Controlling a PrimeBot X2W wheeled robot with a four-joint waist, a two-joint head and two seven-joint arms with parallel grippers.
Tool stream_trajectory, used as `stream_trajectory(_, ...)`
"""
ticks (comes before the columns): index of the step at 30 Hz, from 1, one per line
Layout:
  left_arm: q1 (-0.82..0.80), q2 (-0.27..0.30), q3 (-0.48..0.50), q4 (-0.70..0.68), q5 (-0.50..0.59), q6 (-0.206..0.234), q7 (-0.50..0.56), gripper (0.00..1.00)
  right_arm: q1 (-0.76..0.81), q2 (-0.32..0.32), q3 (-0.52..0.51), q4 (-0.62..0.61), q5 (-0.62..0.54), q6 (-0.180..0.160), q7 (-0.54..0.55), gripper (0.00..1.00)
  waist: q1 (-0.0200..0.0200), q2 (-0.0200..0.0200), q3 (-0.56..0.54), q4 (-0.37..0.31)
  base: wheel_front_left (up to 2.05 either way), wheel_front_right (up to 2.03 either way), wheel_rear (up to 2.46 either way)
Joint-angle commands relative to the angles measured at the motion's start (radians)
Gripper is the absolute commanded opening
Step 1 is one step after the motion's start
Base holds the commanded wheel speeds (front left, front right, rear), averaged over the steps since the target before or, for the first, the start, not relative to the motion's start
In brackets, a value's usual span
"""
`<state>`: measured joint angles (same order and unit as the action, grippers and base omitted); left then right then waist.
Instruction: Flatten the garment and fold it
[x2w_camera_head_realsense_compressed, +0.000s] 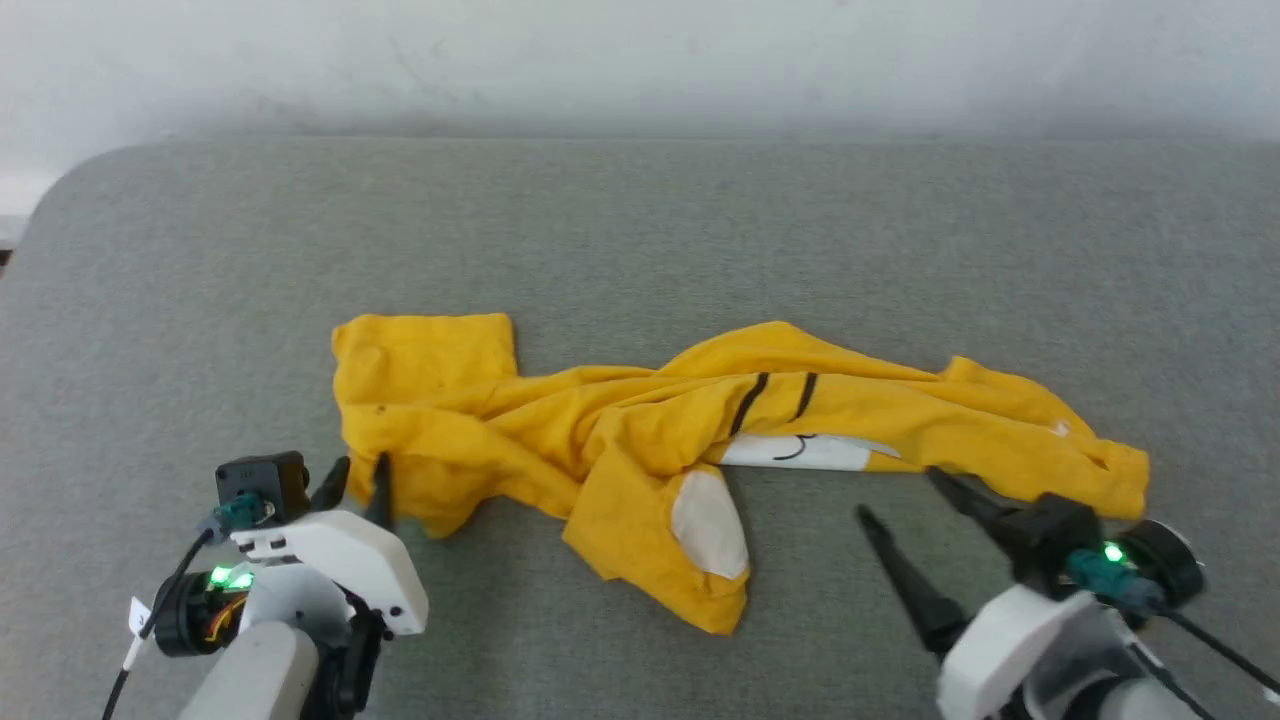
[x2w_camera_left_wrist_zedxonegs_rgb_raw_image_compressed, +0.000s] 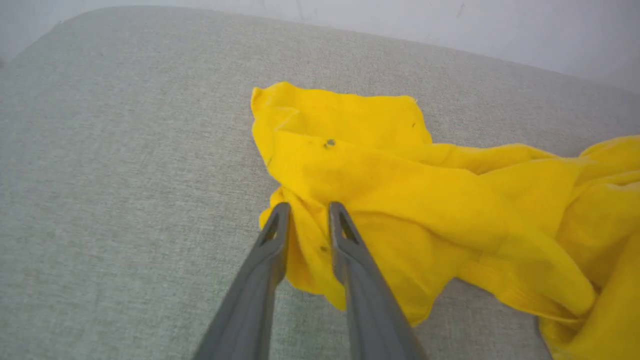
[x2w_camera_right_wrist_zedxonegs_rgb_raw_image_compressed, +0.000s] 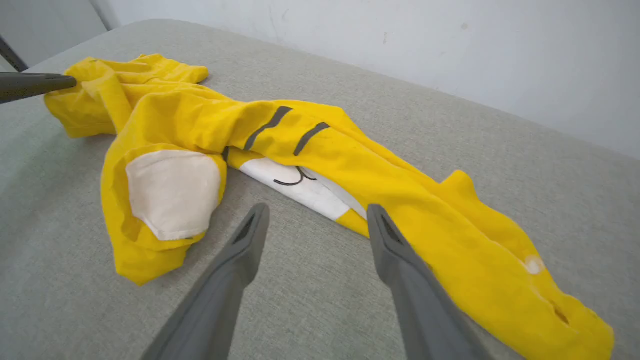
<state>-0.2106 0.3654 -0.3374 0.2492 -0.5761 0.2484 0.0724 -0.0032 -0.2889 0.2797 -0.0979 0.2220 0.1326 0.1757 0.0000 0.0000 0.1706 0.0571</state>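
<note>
The T-shirt (x2w_camera_head_realsense_compressed: 620, 430), bright yellow, lies crumpled in a long, twisted band across the middle of the counter (x2w_camera_head_realsense_compressed: 640, 220), running from the robot's left to its right. The counter is covered in grey woven cloth and has a rounded corner at the far left. Behind it stands a plain pale wall (x2w_camera_head_realsense_compressed: 640, 60) with a few faint scuffs. The shirt's left end is a flatter, squarish flap. Near the middle, two black stripes cross a raised fold, with a white patch bearing a thin black curl just below them. A loose lobe with a second white patch hangs toward the robot. The right end tapers to a rumpled edge with a small white spot. The left hand (x2w_camera_head_realsense_compressed: 362, 465) is at the near corner of the left end, low over the counter. In the left wrist view its two fingers stand close together but slightly open just above a puckered fold of yellow cloth, and the shirt rests on the counter. The right hand (x2w_camera_head_realsense_compressed: 897, 492) is spread wide and holds nothing. It is over bare counter just on the near side of the shirt's right half. One fingertip is at the shirt's near edge beside the white patch and the other is over grey cloth.
</note>
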Motion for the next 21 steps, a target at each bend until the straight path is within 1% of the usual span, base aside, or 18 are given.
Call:
stream_trajectory(1, 0.007, -0.006, -0.001, -0.018, 0.004, 0.001, -0.022, 1.0, -0.027, -0.008, 0.028, -0.013, 0.009, -0.002, 0.006, 1.0, 0.0, 0.0, -0.019, 0.045, 0.0, 0.0, 0.0)
stream_trajectory(6, 0.027, -0.035, -0.017, -0.063, 0.026, -0.024, -0.145, 1.0, -0.111, -0.076, 0.242, -0.056, 0.064, -0.002, 0.079, 1.0, 0.0, 0.0, -0.031, 0.085, 0.0, 0.0, 0.0)
stream_trajectory(10, 0.041, -0.054, -0.035, -0.068, 0.033, -0.033, -0.188, 1.0, -0.199, -0.122, 0.408, -0.038, 0.086, -0.002, 0.164, 1.0, 0.0, 0.0, -0.038, 0.115, 0.0, 0.0, 0.0)
stream_trajectory(13, 0.046, -0.065, -0.053, -0.066, 0.036, -0.037, -0.189, 1.0, -0.273, -0.139, 0.512, 0.022, 0.086, -0.002, 0.2, 1.0, 0.0, 0.0, -0.038, 0.142, 0.0, 0.0, 0.0)
stream_trajectory(16, 0.044, -0.077, -0.069, -0.067, 0.038, -0.04, -0.192, 1.0, -0.335, -0.139, 0.586, 0.112, 0.078, -0.002, 0.214, 1.0, 0.0, 0.0, -0.033, 0.17, 0.0, 0.0, 0.0)
stream_trajectory(18, 0.042, -0.086, -0.079, -0.068, 0.04, -0.042, -0.193, 1.0, -0.369, -0.139, 0.618, 0.178, 0.061, -0.002, 0.209, 1.0, 0.0, 0.0, -0.025, 0.19, 0.0, 0.0, 0.0)
stream_trajectory(21, 0.041, -0.097, -0.088, -0.068, 0.041, -0.04, -0.197, 1.0, -0.401, -0.129, 0.629, 0.277, 0.022, -0.002, 0.189, 1.0, 0.0, 0.0, -0.014, 0.218, 0.0, 0.0, 0.0)
